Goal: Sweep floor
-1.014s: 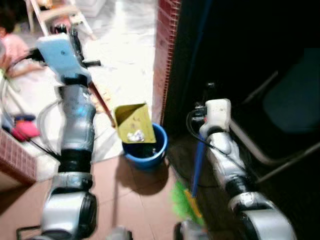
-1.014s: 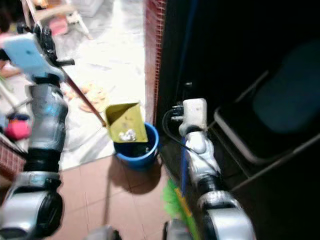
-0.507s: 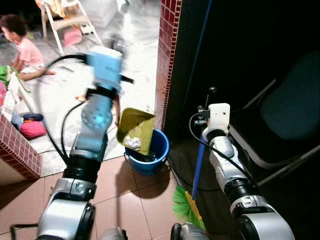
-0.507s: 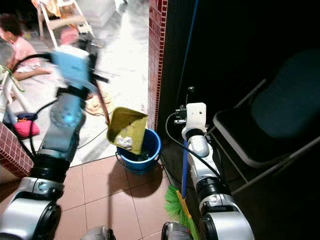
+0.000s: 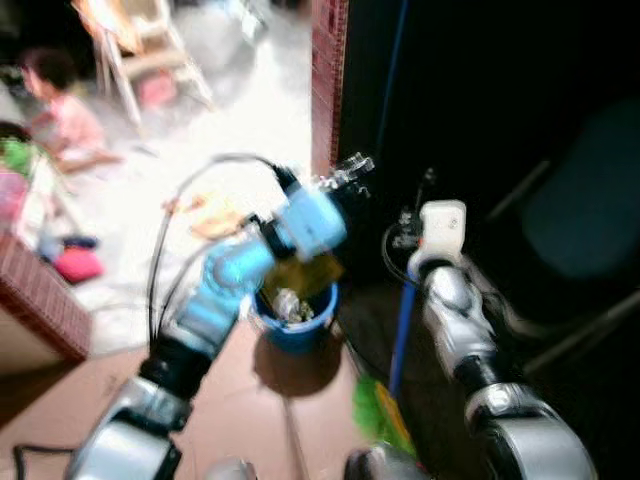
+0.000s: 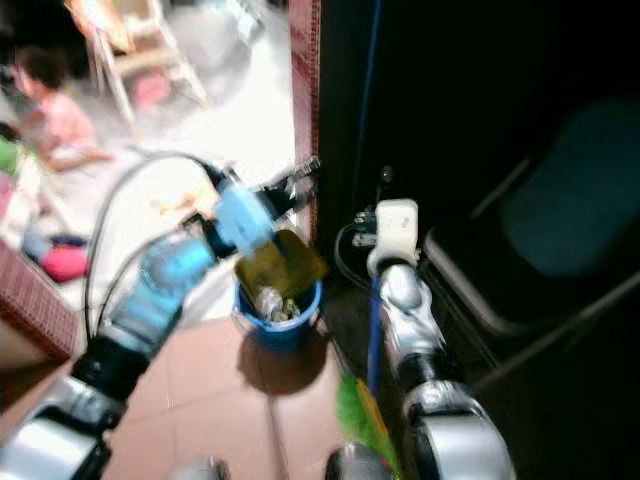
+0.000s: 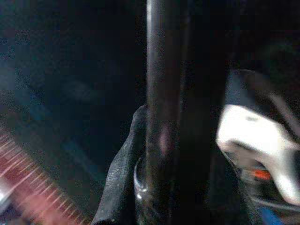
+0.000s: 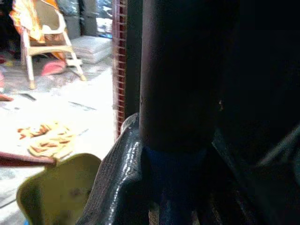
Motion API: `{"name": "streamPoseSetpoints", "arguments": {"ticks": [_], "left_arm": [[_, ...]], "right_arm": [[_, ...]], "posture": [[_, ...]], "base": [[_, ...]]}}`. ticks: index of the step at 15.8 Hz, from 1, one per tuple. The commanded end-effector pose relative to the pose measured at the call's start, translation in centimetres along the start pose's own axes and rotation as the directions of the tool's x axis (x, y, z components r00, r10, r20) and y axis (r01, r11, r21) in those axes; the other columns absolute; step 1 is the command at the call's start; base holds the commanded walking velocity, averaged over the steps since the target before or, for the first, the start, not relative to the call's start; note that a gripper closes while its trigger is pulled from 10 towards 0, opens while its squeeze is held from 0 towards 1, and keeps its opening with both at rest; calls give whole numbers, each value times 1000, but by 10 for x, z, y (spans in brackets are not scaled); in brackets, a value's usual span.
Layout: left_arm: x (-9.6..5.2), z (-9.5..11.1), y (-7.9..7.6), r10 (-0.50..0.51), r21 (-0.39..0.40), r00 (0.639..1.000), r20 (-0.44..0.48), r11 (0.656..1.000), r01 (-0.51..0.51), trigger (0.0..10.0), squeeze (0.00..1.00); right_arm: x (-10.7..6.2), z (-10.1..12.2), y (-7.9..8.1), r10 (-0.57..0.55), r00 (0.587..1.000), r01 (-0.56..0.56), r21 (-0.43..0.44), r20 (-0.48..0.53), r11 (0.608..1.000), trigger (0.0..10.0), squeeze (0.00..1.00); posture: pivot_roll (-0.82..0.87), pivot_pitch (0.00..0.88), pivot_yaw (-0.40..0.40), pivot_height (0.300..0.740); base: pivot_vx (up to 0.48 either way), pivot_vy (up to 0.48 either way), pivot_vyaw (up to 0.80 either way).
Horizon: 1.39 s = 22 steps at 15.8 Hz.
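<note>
Since half a second ago, my left arm has swung across toward the brick pillar, tipping the yellow-green plastic dustpan (image 6: pixel 281 262) further over the round blue plastic bucket (image 6: pixel 280 325). Both head views are motion-blurred.

1. Left gripper (image 5: pixel 345 172): the left wrist view shows a black finger (image 7: pixel 123 173) pressed against a dark round handle shaft, so I judge it clamped on the dustpan handle.
2. Right gripper (image 8: pixel 164 154): closed around the long blue broom shaft (image 5: pixel 400 325); the rubber-textured finger (image 8: pixel 117 178) wraps the shaft. The green bristle head (image 6: pixel 355 410) sits on the floor at 6 o'clock from that gripper.
3. Dustpan position: directly above the bucket mouth, pan tilted downward, with pale debris (image 5: pixel 289 303) visible at the bucket opening.
4. Governing relation: the bucket lies at 7 o'clock from my left gripper, the handle's long axis running between them. My left arm is nearer.
5. A person (image 5: pixel 68 120) sits at 10 o'clock, well apart.
</note>
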<state>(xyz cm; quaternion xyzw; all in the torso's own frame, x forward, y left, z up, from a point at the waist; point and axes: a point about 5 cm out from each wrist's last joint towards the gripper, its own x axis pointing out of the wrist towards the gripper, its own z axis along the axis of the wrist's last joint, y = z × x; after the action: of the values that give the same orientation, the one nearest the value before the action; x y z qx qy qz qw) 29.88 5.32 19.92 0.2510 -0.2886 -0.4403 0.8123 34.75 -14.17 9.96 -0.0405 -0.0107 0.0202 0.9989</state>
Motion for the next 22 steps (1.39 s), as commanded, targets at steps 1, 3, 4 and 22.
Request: {"name": "streamPoseSetpoints", "arguments": {"ticks": [1,3,4,22], "left_arm": [[-2,-3,-8,-129,53,991,-29,990,131,10000,0],[-4,-5,0,-104,83,994,-41,991,107,10000,0],[-4,-5,9,-59,88,997,-41,994,63,10000,0],[-119,35,181,974,-27,222,-37,221,-975,10000,0]], "right_arm": [[2,5,-5,-14,1000,14,-15,23,1000,10000,0],[2,5,-6,-17,1000,17,-14,24,1000,10000,0],[2,5,-6,-18,1000,18,-15,24,1000,10000,0],[1,3,-6,9,999,-9,-5,35,1000,10000,0]], "posture": [[-20,0,-21,731],[-24,0,-19,731],[-24,0,-19,731],[9,0,-41,731]], "base": [[0,0,0],[0,0,0],[0,0,0],[0,0,0]]}}
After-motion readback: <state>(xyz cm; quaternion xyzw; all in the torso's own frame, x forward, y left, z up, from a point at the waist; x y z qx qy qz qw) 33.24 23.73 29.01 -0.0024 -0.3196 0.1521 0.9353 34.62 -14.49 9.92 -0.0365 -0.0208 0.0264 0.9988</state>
